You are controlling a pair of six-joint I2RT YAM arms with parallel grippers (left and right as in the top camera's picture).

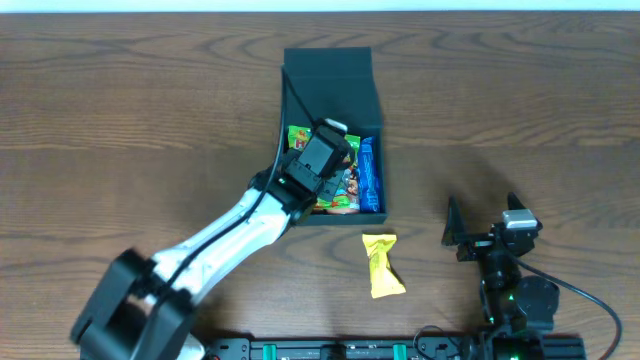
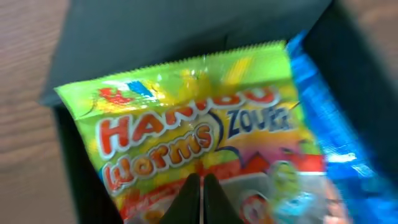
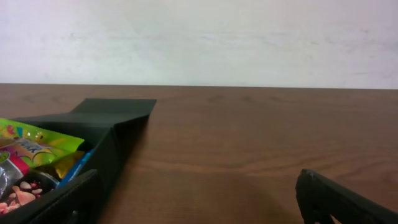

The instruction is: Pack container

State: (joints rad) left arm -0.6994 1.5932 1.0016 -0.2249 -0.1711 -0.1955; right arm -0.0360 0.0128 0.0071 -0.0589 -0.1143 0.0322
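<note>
One yellow packet (image 1: 383, 265) is lying on the table (image 1: 120, 120) just below the upper-centre container (image 1: 330, 75), long axis running top-to-bottom, nearer the wide-gaping right fingers (image 1: 452, 222); left fingers (image 2: 212, 205) are hovering, pressed together, over the container.

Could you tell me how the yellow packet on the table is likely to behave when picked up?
The yellow packet looks crumpled and bent, so it is probably floppy. It lies flat, so rolling seems unlikely. Much smaller than the container, it is likely light.
</note>
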